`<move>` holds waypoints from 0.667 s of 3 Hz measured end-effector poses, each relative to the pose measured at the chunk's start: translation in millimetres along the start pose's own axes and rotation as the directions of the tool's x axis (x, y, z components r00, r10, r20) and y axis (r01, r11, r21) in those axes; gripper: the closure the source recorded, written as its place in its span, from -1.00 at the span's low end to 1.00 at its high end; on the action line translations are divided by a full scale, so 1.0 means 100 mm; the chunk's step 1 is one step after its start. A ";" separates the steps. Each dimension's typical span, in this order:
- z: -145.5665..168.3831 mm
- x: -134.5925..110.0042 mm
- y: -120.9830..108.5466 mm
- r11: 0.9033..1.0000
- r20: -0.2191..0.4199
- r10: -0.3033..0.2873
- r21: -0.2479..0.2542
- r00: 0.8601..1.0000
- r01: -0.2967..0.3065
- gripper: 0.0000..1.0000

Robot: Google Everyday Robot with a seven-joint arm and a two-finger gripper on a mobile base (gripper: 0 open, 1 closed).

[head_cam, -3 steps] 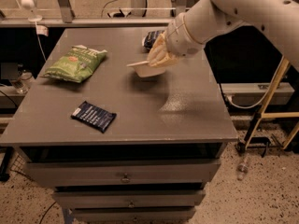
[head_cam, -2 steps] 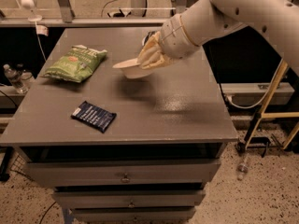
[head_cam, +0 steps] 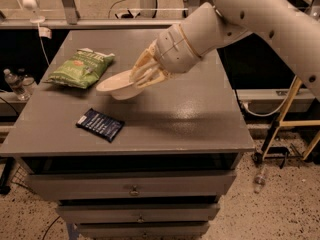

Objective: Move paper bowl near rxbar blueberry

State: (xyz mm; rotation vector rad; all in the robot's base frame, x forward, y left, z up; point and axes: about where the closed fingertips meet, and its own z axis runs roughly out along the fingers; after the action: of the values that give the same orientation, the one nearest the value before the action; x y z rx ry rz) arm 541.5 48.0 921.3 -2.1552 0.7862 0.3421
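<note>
The off-white paper bowl is held tilted just above the grey tabletop, left of centre. My gripper is shut on the bowl's right rim, with the white arm reaching in from the upper right. The rxbar blueberry, a small flat navy wrapper with white lettering, lies on the table below and left of the bowl, a short gap apart.
A green chip bag lies at the table's back left, close to the bowl's left edge. The table's front edge sits above several drawers. A plastic bottle stands off the table's left side.
The gripper has carried the bowl leftward and slightly frontward across the table, from near the back centre to just above and right of the navy bar.
</note>
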 end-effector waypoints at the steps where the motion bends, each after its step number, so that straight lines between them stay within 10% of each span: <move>1: 0.11 -0.02 0.15 1.000 0.052 -0.010 -0.004 0.999 0.010 1.00; 2: 0.20 0.00 0.29 1.000 0.093 -0.001 0.007 0.996 0.000 1.00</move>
State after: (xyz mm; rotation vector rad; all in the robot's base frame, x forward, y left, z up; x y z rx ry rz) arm 524.0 49.0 891.4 -2.1174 0.7332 0.4354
